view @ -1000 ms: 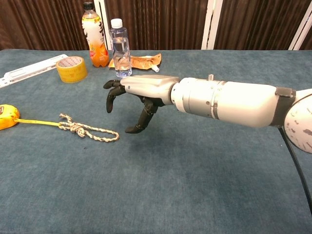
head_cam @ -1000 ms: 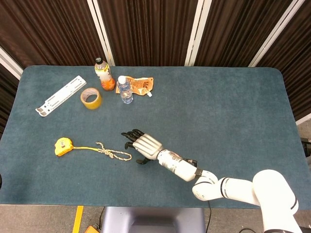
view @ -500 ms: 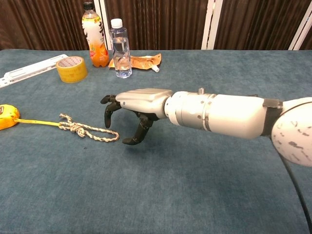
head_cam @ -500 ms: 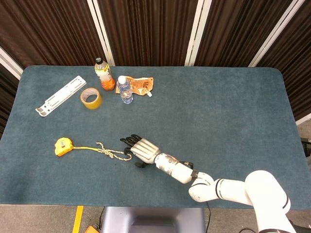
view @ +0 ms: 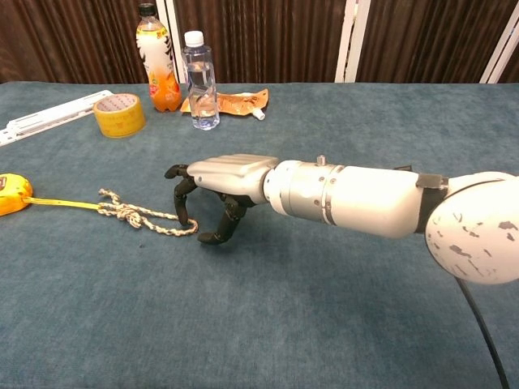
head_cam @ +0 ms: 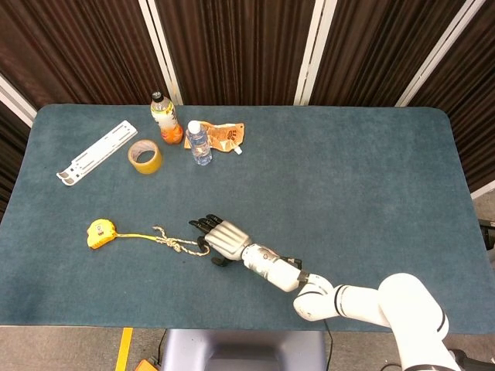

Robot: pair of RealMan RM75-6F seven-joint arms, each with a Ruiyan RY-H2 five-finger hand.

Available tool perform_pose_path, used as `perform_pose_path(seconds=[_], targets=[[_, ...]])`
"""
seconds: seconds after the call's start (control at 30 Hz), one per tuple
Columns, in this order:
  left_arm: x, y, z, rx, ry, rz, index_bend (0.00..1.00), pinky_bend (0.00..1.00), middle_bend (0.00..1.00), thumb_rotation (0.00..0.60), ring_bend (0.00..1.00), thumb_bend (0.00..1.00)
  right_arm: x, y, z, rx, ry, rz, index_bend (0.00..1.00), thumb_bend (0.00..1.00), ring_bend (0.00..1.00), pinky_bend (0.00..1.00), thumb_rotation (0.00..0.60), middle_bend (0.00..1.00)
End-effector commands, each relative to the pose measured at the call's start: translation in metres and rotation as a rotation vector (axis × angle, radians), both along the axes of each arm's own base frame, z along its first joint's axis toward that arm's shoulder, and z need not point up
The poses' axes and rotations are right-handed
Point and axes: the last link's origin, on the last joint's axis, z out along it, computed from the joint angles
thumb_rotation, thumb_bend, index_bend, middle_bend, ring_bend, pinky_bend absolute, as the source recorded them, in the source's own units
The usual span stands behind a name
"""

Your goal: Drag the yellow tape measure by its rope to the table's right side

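Observation:
The yellow tape measure [head_cam: 98, 233] [view: 11, 193] lies near the table's left side. Its yellow strap leads right to a knotted beige rope [head_cam: 179, 245] [view: 146, 219] ending in a loop. My right hand [head_cam: 219, 238] [view: 212, 191] hovers palm down over the loop's right end, fingers apart and curled downward. Its fingertips [view: 184, 220] come down at the rope's tip; I cannot tell whether they touch it. Nothing is held in it. My left hand is out of both views.
At the back left stand an orange drink bottle [head_cam: 165, 118] [view: 154, 57], a clear water bottle [head_cam: 198, 142] [view: 199, 79], an orange snack wrapper [head_cam: 224, 136], a roll of tan tape [head_cam: 145, 156] [view: 118, 114] and a white rail [head_cam: 96, 152].
My right hand has moved left and lower, from beside the rope loop to directly over its end. The rope and the tape measure have not shifted.

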Motion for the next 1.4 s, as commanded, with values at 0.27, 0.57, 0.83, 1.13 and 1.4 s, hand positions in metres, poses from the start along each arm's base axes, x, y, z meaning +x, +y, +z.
perform_pose_path(seconds=[0.27,0.57,0.83,1.13,1.4], targets=[[-0.001,-0.001,0.001,0.000,-0.007,0.002,0.06,0.06,0.00,0.600,0.00,0.55,0.000,0.001,-0.005,0.003,0.009,0.000,0.55,0.46,0.04,0.00,0.600,0.07],[-0.001,-0.003,0.004,0.013,-0.011,-0.002,0.06,0.06,0.00,0.600,0.00,0.55,-0.001,0.001,-0.007,0.000,0.022,0.008,0.66,0.46,0.04,0.00,0.600,0.07],[0.000,-0.004,0.005,0.011,-0.017,-0.005,0.06,0.06,0.00,0.600,0.00,0.54,-0.001,0.002,-0.008,-0.008,0.018,0.017,0.74,0.47,0.06,0.00,0.600,0.09],[-0.001,-0.005,0.007,0.020,-0.022,0.001,0.06,0.06,0.00,0.600,0.00,0.54,-0.006,0.002,-0.005,-0.023,0.044,0.035,0.78,0.48,0.07,0.00,0.600,0.09],[-0.001,-0.005,0.007,0.020,-0.019,-0.004,0.06,0.06,0.00,0.600,0.00,0.54,-0.014,-0.002,-0.002,-0.038,0.062,0.022,0.81,0.51,0.09,0.00,0.600,0.09]])
